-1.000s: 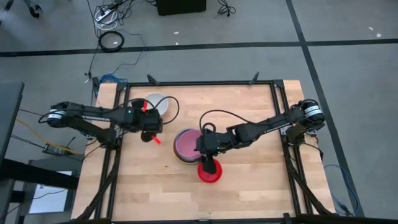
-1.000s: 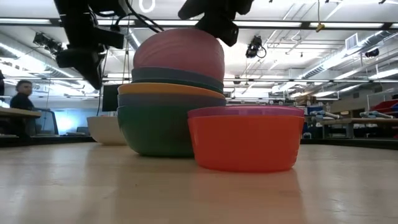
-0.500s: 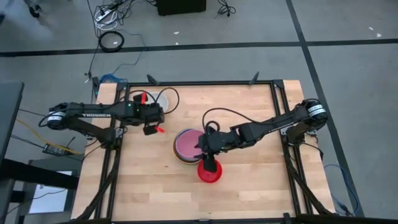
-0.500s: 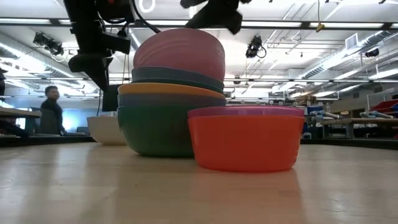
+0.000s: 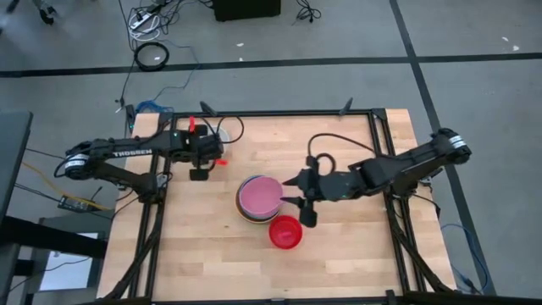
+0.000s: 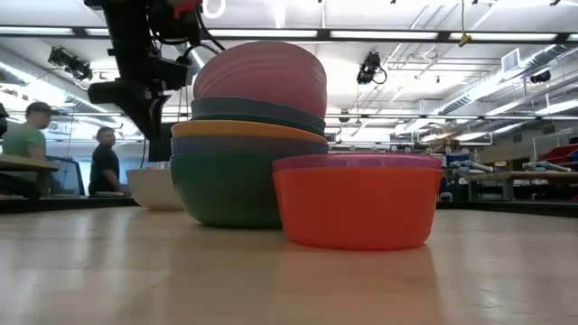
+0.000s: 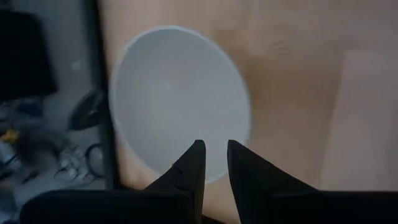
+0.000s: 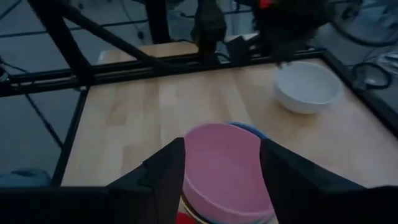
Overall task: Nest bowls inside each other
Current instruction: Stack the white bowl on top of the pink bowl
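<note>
A stack of nested bowls (image 5: 258, 200) stands mid-table, green and orange below, a pink bowl (image 8: 225, 167) on top; in the low view the pink bowl (image 6: 260, 70) rises like a dome. The red bowl (image 5: 285, 231) stands alone just in front of the stack. A white bowl (image 7: 180, 102) sits at the far left. My left gripper (image 7: 213, 158) hangs over the white bowl's near rim, fingers a little apart, touching nothing. My right gripper (image 8: 224, 174) hovers half open above the stack's right side, clear of it.
A black frame rail (image 8: 155, 62) runs round the table's edges. Bare wood (image 5: 339, 254) lies at the near right and between the white bowl and the stack. People (image 6: 104, 162) stand in the room beyond the table.
My right gripper has risen from over the red bowl and drawn back toward the table's right edge, leaving the low view. My left gripper has swung toward the far edge, rolling as it went, and now stands over the white bowl. The bowls have stayed put.
</note>
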`<move>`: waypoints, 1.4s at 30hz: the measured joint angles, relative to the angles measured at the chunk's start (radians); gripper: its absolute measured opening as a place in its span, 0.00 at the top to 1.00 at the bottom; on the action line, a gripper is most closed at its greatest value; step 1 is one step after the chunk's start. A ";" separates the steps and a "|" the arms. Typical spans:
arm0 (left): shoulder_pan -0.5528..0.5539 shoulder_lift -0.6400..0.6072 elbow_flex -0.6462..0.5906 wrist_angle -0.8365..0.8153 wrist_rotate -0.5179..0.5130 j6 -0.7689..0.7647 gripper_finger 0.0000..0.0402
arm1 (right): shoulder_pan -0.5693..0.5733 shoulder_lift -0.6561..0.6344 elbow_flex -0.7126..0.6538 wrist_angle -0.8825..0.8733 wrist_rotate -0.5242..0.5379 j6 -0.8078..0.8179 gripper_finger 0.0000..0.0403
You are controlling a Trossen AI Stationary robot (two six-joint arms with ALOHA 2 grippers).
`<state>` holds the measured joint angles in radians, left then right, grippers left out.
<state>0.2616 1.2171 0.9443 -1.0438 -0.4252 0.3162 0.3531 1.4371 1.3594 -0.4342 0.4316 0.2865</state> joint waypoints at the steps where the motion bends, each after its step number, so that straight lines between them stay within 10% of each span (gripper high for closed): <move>1: 0.011 0.000 0.000 -0.002 0.031 0.025 0.81 | 0.010 -0.011 0.000 -0.012 0.020 0.007 0.52; 13: 0.137 0.005 0.000 -0.007 0.314 0.129 0.81 | 0.073 -0.033 0.000 -0.108 0.104 0.097 0.52; 42: 0.232 0.312 0.000 0.113 0.331 0.164 0.86 | 0.073 -0.032 0.000 -0.115 0.104 0.116 0.52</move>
<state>0.4938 1.5288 0.9440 -0.9309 -0.0941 0.4798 0.4263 1.4052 1.3594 -0.5491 0.5354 0.4026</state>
